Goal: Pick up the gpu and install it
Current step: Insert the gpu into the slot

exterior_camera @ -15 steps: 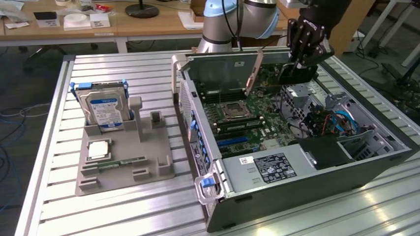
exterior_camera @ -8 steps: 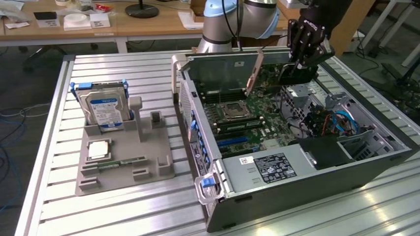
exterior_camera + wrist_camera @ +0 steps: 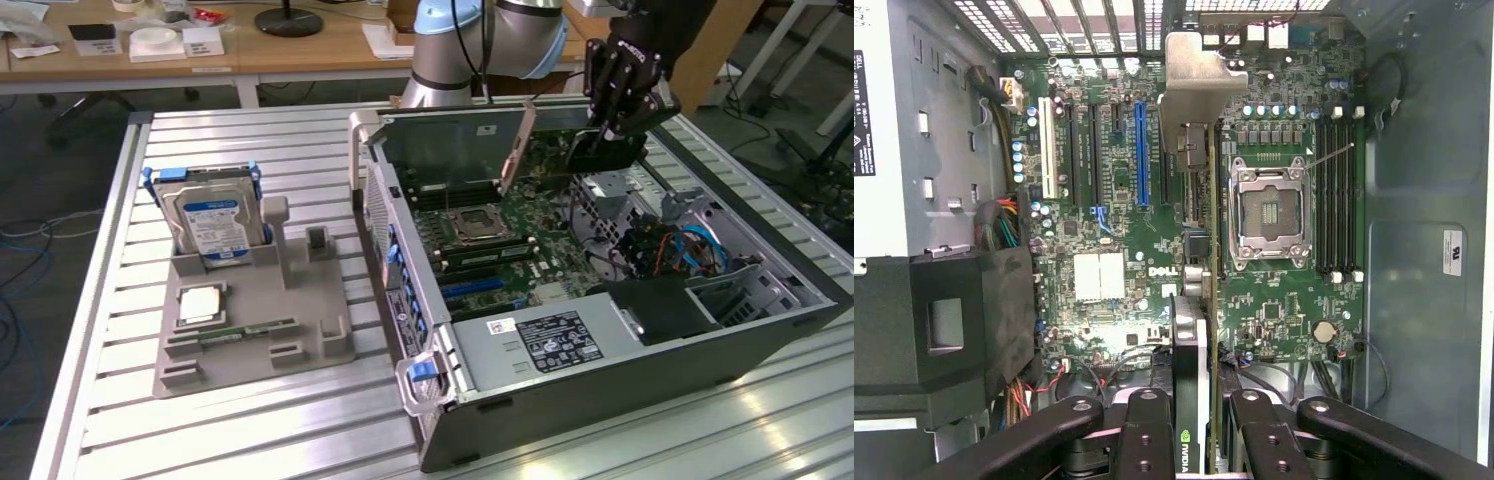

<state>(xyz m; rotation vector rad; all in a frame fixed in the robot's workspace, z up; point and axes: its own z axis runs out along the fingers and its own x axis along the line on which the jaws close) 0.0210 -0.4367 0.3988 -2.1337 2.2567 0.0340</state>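
1. The end effector (image 3: pixel 614 130) hangs over the open computer case (image 3: pixel 747 330), its fingers (image 3: pixel 1144 420) pinching the gpu (image 3: pixel 1196 350) by its upper edge.
2. The gpu hangs on edge below the fingers, its silvery bracket (image 3: pixel 1199 80) pointing toward the vented rear wall of the case.
3. It hovers above the motherboard (image 3: pixel 1114 250), lying between the blue slot (image 3: pixel 1141 150) and the CPU socket (image 3: pixel 1269 215) and nearer the socket. It looks raised rather than seated, though its lower edge is hidden.
4. Judged progress: the pick-up is done and the card is inside the case, but lining it up over a slot and pressing it home are not.
5. Out on the table (image 3: pixel 267 440), the grey holder (image 3: pixel 254 330) carries the hard drive (image 3: pixel 214 225), well apart from the work.
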